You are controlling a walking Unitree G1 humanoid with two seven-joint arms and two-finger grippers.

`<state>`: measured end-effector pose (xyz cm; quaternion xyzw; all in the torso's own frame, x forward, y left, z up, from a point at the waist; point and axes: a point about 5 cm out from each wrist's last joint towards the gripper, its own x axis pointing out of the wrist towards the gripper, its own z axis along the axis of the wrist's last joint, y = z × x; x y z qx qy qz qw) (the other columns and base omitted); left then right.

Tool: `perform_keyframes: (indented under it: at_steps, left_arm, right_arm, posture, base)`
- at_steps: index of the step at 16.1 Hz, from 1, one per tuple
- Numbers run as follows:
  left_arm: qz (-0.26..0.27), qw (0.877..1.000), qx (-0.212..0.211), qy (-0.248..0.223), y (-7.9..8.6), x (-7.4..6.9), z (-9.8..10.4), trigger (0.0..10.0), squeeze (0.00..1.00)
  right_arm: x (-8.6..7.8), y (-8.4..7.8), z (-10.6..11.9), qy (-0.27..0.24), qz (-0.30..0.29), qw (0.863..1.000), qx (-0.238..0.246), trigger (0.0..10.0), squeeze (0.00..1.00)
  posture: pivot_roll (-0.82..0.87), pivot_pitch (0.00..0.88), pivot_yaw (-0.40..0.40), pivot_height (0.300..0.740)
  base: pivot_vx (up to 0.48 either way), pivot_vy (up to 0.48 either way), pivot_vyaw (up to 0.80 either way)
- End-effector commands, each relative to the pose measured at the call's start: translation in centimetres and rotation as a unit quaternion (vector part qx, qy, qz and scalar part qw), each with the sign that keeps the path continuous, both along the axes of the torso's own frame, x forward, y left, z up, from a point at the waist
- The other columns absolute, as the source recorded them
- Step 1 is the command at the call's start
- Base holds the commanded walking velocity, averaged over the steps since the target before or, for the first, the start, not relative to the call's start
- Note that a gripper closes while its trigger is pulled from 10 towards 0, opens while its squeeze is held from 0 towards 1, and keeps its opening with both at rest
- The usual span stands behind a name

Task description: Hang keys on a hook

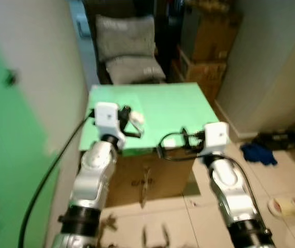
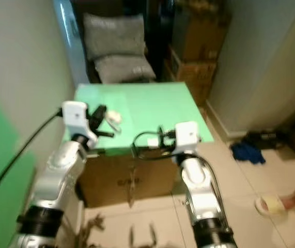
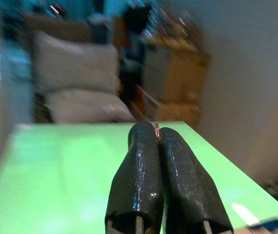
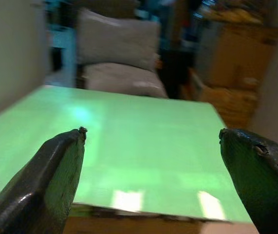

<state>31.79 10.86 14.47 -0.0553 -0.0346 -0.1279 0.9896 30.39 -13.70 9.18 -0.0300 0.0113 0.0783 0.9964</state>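
Fingers (image 3: 141,165) of the left end effector (image 3: 157,130) were seen pressed together in the left wrist view, with a small metallic sliver pinched at their tips; whether this was part of the keys could not be told. In the head views a small pale object (image 1: 136,118) was seen just ahead of that end effector (image 1: 128,120), at the near left part of the green counter (image 1: 173,108); it was too blurred to be identified. The right end effector (image 4: 151,134) was held wide open and nothing was held between its fingers (image 4: 56,165); in the left eye view it (image 1: 168,146) was seen at the near edge of the counter, pointing forward, away from the robot. The counter's green top was seen resting on a cardboard box (image 1: 152,178) standing on a tiled floor (image 1: 286,175). A green panel (image 1: 10,155) was seen against the wall on the robot's left, with a small dark fixture (image 1: 10,77) on the wall just above it; whether that was a hook could not be told. Two grey cushions (image 1: 129,49) were seen beyond the counter, and stacked cardboard boxes (image 1: 209,46) beside them. On the floor to the right, a blue cloth (image 1: 258,153), dark shoes (image 1: 274,139) and a person's foot in a pale slipper (image 1: 286,206) were seen.
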Motion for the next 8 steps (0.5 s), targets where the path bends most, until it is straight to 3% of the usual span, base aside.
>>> perform_keyframes:
  at_steps: [1,8]
  left_arm:
    - [-0.01,1.0,0.008,-0.014,-0.4,-0.3,0.3,10.0,0.0]
    - [-0.035,0.999,0.014,-0.033,-1.4,-1.1,0.6,10.0,0.0]
  right_arm:
    - [0.1,-0.2,0.4,-0.006,0.001,1.0,-0.002,10.0,0.21]
    - [0.0,-0.1,0.2,-0.004,0.008,1.0,-0.003,10.0,0.22]
  posture:
    - [-0.07,0.0,0.017,0.74]
    - [-0.07,0.0,0.014,0.74]
  base:
    - [0.0,-0.382,0.64]
    - [0.0,-0.48,0.62]
